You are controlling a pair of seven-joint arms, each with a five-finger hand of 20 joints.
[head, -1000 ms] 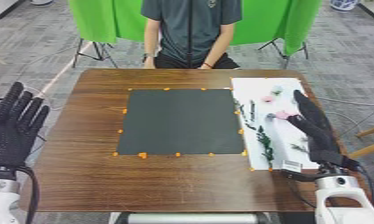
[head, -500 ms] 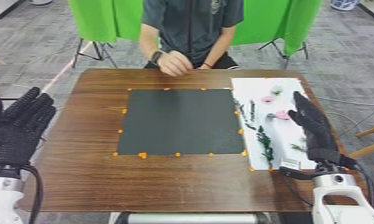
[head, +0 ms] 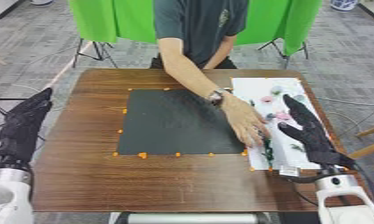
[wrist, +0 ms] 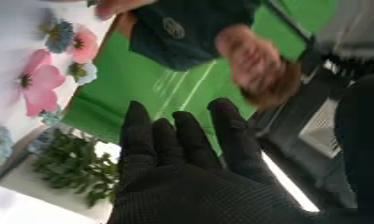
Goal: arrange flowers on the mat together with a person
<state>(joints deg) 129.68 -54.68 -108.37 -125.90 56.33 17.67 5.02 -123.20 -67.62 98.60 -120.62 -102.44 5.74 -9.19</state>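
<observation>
My left black-gloved hand [head: 22,122] is off the left side of the brown wooden table [head: 121,185], fingers straight and holding nothing. My right black-gloved hand [head: 310,132] is over the right part of the white rectangular sheet [head: 253,85], empty too, its fingers extended and thumb held apart. In front of me, the person's bare arm crosses the dark grey rectangular mat [head: 170,125], and that hand [head: 246,122] is at the sheet's left side, beside the long green leafy stem [head: 269,155]; I can't tell whether it grips anything. On the sheet, my right wrist view gives me a large pink artificial flower [wrist: 46,82] and a smaller pink bloom [wrist: 84,46] beside a blue one [wrist: 59,37]
</observation>
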